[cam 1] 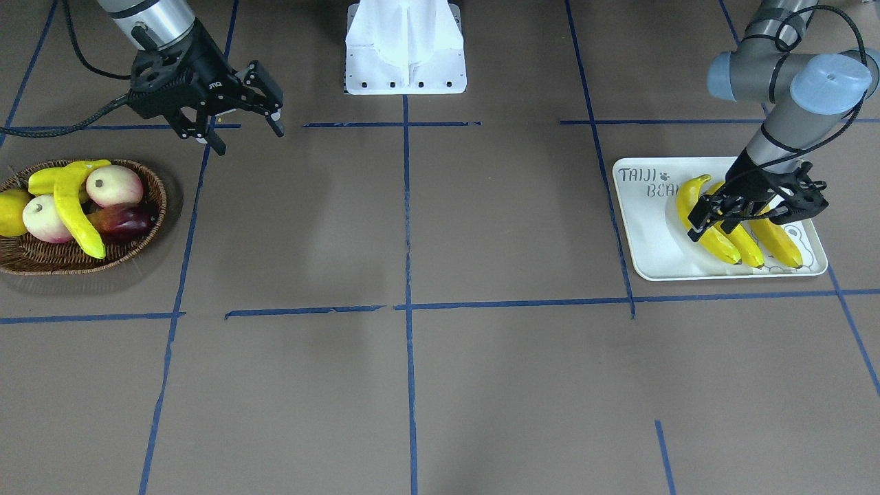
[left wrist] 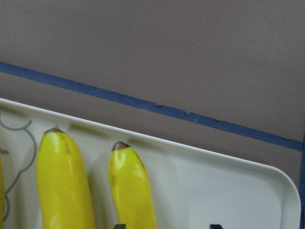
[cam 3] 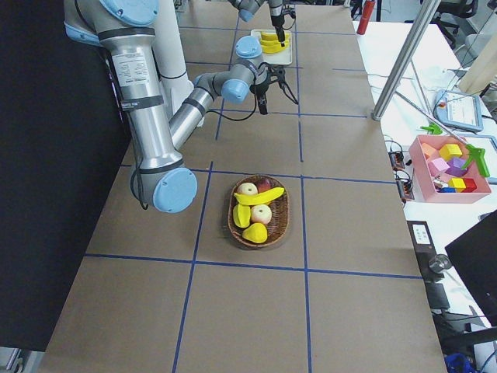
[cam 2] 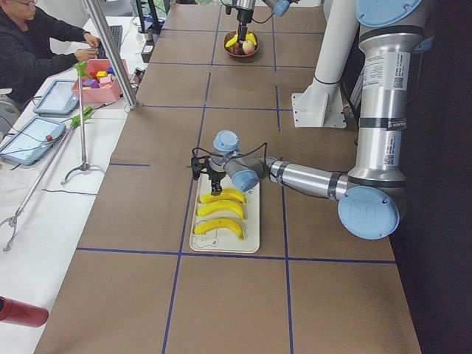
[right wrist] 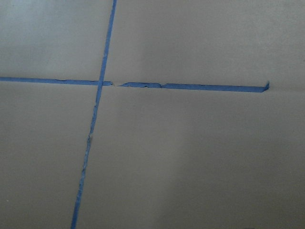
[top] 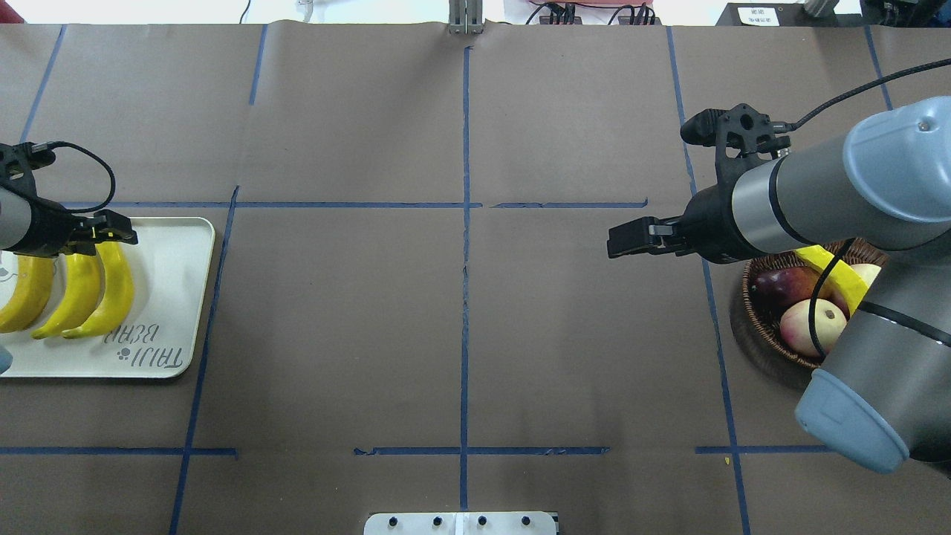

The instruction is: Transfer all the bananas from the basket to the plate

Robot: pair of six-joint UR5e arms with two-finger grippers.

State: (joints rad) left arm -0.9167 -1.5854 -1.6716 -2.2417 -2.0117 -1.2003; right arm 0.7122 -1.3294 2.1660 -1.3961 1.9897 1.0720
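Three bright yellow bananas (cam 1: pixel 746 246) lie side by side on white rectangular plate (cam 1: pixel 653 265); fourth banana (cam 1: pixel 77 213) lies curved in brown wicker basket (cam 1: pixel 41 260), well apart.

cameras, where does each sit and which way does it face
Front-facing: across the table, facing robot; left gripper, right gripper, basket, plate.
Overhead: behind robot, looking down; left arm, right arm.
Exterior left: table's left end; left arm near, over plate.
Exterior right: table's right end; right arm near, basket.
Left wrist: looks down at bananas on plate; fingertips at bottom.
Right wrist: looks down at table, tape.
Shared: front-facing and overhead both show plate, basket.
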